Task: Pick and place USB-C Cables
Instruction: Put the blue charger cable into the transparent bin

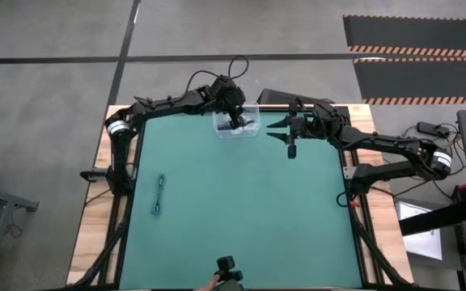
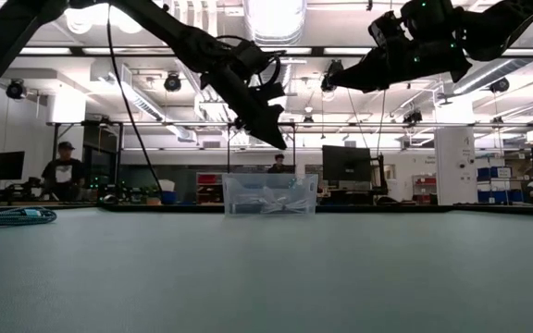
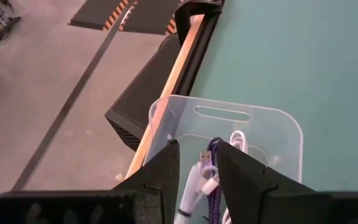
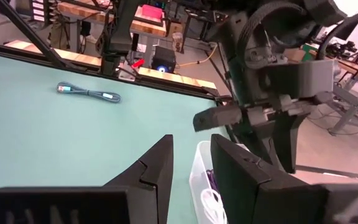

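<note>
A clear plastic bin stands at the table's far edge. In it lie white cables and a dark cable. My left gripper hangs open just above the bin, fingers pointing down into it, holding nothing. My right gripper is open and raised high, just right of the bin. A teal cable lies coiled in a bundle on the mat's left side.
A green mat covers the table between wooden side borders. A hand with a black device shows at the near edge. A black flat item lies beyond the far edge. People stand in the room behind.
</note>
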Action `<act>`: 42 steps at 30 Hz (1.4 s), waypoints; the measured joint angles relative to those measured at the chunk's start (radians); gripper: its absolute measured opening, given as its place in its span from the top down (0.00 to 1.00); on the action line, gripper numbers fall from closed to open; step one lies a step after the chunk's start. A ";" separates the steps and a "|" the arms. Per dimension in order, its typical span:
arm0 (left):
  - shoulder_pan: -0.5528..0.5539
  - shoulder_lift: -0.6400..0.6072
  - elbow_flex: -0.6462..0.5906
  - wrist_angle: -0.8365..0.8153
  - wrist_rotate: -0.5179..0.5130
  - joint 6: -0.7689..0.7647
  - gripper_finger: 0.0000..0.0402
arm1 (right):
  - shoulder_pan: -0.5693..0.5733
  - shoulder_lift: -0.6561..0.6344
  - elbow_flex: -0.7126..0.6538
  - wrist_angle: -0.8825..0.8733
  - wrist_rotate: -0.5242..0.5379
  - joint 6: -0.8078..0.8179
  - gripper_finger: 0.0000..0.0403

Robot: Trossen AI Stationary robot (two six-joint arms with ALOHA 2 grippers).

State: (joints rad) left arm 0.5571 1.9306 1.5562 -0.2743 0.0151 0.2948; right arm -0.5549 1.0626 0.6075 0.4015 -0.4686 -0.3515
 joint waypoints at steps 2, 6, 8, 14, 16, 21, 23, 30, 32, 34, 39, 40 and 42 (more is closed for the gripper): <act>-0.002 -0.018 -0.006 -0.010 -0.001 -0.010 0.77 | 0.000 0.000 0.000 0.000 0.000 0.000 0.75; -0.022 -0.064 -0.010 -0.075 0.001 -0.054 0.77 | 0.000 0.000 0.000 -0.001 0.000 -0.007 0.75; -0.036 -0.083 -0.011 -0.112 0.002 -0.073 0.77 | 0.000 0.000 0.000 -0.001 0.000 -0.007 0.75; -0.093 -0.136 -0.023 -0.205 0.002 -0.082 0.77 | 0.000 0.000 0.000 -0.002 0.000 -0.007 0.75; -0.117 -0.143 -0.025 -0.230 0.002 -0.101 0.77 | 0.000 0.000 0.000 -0.002 0.000 -0.007 0.75; -0.176 -0.152 -0.027 -0.367 0.003 -0.154 0.77 | 0.000 0.000 0.000 -0.001 0.000 -0.008 0.75; -0.200 -0.152 -0.027 -0.432 0.003 -0.183 0.77 | 0.000 0.000 0.000 -0.001 0.000 -0.007 0.75; -0.290 -0.152 -0.027 -0.703 0.003 -0.341 0.77 | 0.000 0.000 0.000 -0.001 0.000 -0.004 0.75; -0.322 -0.152 -0.027 -0.759 0.003 -0.387 0.77 | 0.000 0.000 0.000 -0.001 0.000 0.001 0.75; -0.356 -0.152 -0.033 -0.797 0.003 -0.437 0.77 | 0.000 0.000 0.000 -0.001 0.000 0.002 0.75; -0.451 -0.163 -0.079 -0.836 0.003 -0.584 0.77 | 0.001 0.000 0.000 -0.001 -0.002 0.036 0.75; -0.471 -0.170 -0.095 -0.836 0.003 -0.613 0.77 | 0.001 0.000 0.000 -0.001 -0.002 0.041 0.75; -0.508 -0.189 -0.131 -0.837 0.003 -0.671 0.77 | 0.001 0.000 0.000 -0.001 -0.002 0.045 0.75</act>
State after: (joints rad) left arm 0.0495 1.7420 1.4248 -1.1110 0.0185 -0.3761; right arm -0.5541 1.0626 0.6075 0.4005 -0.4709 -0.3061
